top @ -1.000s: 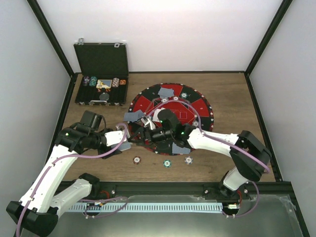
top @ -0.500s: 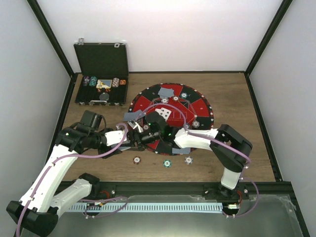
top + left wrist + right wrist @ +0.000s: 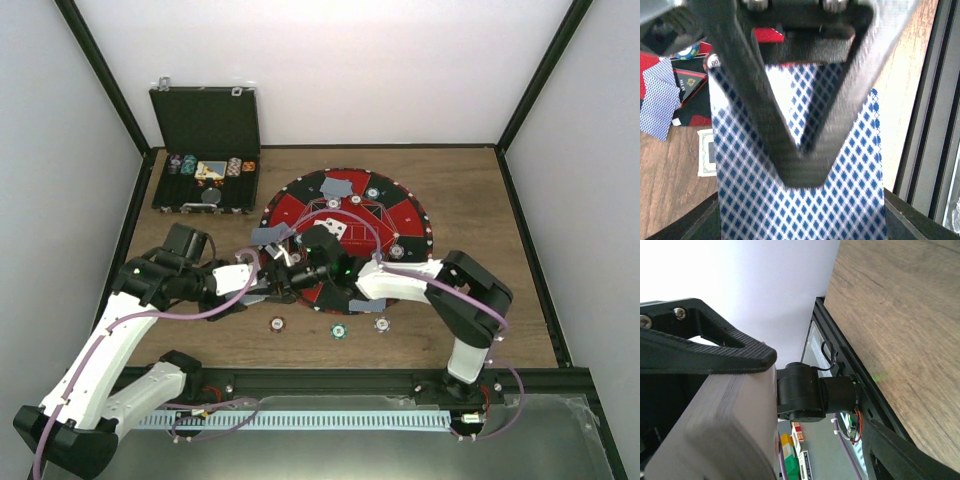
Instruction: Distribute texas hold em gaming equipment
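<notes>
Left claw (image 3: 800, 217) was clenched on the card deck (image 3: 840, 200), blue-diamond backs facing up. Right claw (image 3: 822, 392) stood parted, one finger (image 3: 800, 170) pressed flat on the deck's top.

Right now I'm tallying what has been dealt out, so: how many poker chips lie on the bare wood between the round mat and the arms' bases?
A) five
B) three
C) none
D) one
B: the top view shows a left chip, a middle chip and a right chip in a row on the table, just on the arms' side of the mat.
</notes>
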`<state>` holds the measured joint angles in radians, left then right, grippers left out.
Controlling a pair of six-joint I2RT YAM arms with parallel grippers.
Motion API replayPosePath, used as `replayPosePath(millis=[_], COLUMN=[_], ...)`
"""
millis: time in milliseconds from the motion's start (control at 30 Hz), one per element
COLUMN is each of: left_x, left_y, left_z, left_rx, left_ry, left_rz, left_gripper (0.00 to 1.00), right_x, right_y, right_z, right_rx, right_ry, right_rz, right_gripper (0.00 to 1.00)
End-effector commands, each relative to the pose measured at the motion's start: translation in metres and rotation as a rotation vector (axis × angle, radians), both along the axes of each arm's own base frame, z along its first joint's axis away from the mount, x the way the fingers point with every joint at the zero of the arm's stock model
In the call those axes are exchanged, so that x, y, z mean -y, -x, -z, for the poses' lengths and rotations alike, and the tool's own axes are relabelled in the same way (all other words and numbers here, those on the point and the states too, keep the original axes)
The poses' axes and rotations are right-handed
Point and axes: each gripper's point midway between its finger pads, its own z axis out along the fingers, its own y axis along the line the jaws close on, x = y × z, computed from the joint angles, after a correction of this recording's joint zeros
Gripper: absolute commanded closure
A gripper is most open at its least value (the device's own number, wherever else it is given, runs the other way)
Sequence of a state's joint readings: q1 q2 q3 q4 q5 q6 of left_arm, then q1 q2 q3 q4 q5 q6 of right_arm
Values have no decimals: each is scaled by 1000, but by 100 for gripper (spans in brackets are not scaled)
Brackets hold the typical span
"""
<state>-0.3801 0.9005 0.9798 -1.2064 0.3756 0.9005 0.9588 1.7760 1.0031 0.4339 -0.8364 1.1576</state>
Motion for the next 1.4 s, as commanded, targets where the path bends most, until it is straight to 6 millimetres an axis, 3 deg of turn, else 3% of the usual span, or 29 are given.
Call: replayPosePath(millis=[0,267,600,900,1000,1100,1233,1367], left_x=[4,5,4,4,3,3,3,2], left_y=[1,1,1,0,1,1,1,1], left_z=[-6,-7,-7,-7,-6,-5,-5,-5], left_rx=[7,5,5,6,4,3,-1,-1], left_ry=[28,33,30,27,23,21,20,15], left_rz=[13,12,12,12,11,10,8,2], left_gripper=[89,89,89,89,89,89,89,89], right_x=[26,36,51,73,91,115,148,200], right_y=[-17,-18,-22,-33,-51,-86,-141,-201], right_z=[13,-2,-30,-42,-48,-53,-34,5], right_rx=[-1,37,96,139,178,311,570,777], right_ry=[61,54,40,61,86,197,540,1008], right_rz=[79,97,142,176,219,316,422,526], right_gripper=[35,42,80,92,94,94,98,99])
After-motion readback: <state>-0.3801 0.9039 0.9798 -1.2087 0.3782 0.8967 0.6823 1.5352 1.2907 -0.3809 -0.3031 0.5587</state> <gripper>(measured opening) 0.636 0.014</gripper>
